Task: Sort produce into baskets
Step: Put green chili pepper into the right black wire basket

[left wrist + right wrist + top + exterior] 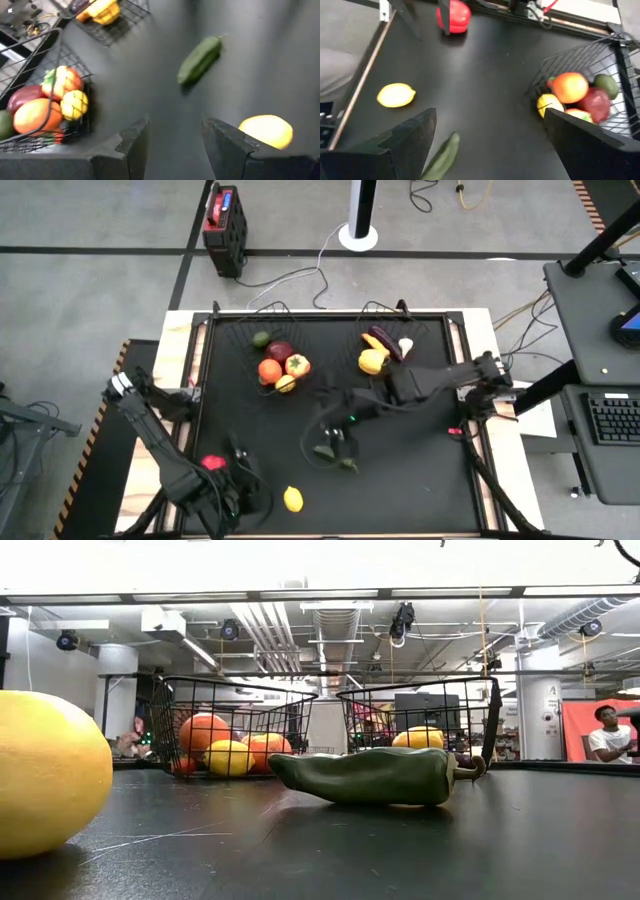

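Green and glossy, the long pepper point(370, 776) lies on its side near the middle of the black tabletop point(420, 470), well in front of the two wire baskets, and the right gripper point(335, 450) hangs right over it with its fingers point(412, 137) spread wide and nothing between them. Picking up this pepper looks like the step in hand. To do it well, the right arm should probably turn its wrist so the fingers straddle the pepper across its narrow width, not along its length, then come straight down around the thick middle rather than the tapering tip or the stem, where a smooth, curved skin would likely squirt out. The right basket point(400, 330), already holding a yellow pepper, an eggplant and something pale, seems the fitting destination; the left basket point(250, 330) holds round fruit. The left gripper point(235, 480) waits at the near left of the tabletop, its fingers point(132, 145) partly apart and empty, between a red pepper point(212, 463) and a lemon point(293, 499) that are still unsorted. It should stay clear of the right arm's path.
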Action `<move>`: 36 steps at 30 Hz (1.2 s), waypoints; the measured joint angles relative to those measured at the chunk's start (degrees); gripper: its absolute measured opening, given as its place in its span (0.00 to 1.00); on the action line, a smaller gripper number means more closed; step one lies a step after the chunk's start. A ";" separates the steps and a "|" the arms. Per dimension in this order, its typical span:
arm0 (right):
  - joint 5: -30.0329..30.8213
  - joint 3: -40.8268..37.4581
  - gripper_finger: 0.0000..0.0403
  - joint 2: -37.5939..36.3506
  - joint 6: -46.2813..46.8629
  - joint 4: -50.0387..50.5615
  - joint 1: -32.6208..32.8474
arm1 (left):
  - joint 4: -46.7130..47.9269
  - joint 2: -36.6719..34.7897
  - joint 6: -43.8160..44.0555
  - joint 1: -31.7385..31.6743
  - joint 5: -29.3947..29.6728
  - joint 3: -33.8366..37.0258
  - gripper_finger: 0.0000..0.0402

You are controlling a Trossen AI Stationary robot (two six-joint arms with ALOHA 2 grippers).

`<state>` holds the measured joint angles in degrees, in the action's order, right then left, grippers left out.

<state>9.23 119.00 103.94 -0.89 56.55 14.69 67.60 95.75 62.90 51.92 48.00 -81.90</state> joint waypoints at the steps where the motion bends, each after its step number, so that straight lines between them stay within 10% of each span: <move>1: 0.29 -2.32 0.90 -1.24 0.57 -1.28 0.90 | 0.01 1.14 -0.79 0.00 -0.30 -1.13 0.39; 19: 11.78 -46.83 0.90 -27.68 17.03 -25.36 10.25 | -8.16 14.63 -30.99 -1.58 -5.18 -19.06 0.39; 36: 11.79 -54.88 0.85 -17.12 24.64 -34.57 12.06 | 0.06 12.90 -31.38 -1.95 2.28 -18.50 0.39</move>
<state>21.02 64.12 86.83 23.75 21.97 26.74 67.66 108.65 31.52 49.98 50.27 -100.40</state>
